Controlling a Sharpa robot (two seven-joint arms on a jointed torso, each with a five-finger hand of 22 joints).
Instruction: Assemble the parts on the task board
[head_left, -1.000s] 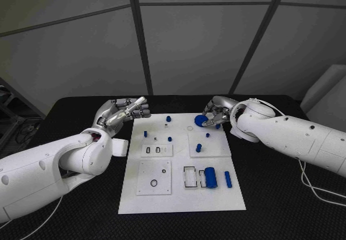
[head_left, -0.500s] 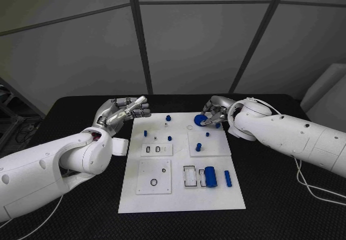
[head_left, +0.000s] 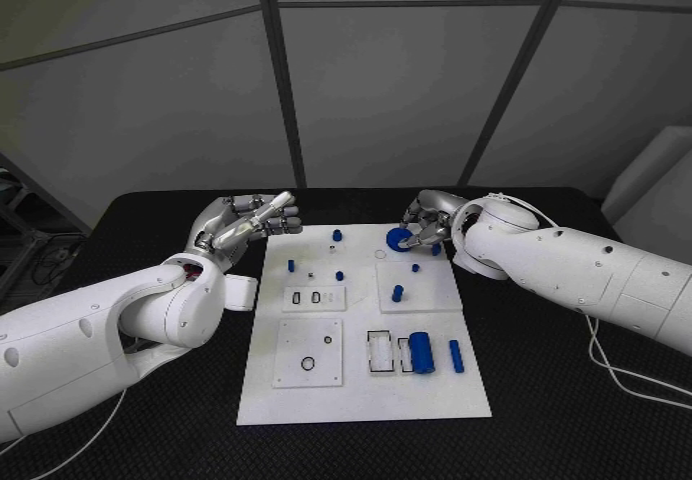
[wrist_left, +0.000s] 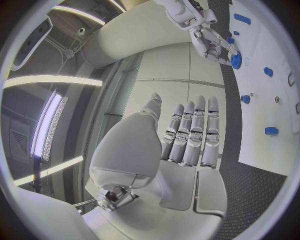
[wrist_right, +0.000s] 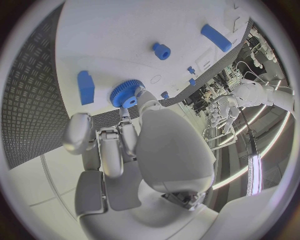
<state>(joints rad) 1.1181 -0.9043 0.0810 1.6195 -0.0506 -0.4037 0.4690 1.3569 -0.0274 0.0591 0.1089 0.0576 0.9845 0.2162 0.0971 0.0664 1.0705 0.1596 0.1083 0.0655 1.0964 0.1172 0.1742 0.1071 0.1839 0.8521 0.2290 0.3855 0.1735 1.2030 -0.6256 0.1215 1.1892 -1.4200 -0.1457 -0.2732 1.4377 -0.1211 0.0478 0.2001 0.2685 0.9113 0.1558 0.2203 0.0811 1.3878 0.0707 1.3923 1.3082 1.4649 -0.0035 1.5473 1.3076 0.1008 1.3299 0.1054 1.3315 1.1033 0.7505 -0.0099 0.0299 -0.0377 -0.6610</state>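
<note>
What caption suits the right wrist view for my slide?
Right hand holds a blue gear over the white task board.

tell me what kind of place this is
Likely a robotics lab or test cell: a black table holds a white task board with small blue parts, grey partition panels stand behind it, and the right hand holds a blue gear.

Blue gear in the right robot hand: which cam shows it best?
Right wrist view. The blue gear sits close up, its toothed rim plain, pinched at the right robot hand's fingertips over the task board. Head view shows a small blue disc partly covered by fingers; left wrist view shows it tiny and far off.
</note>
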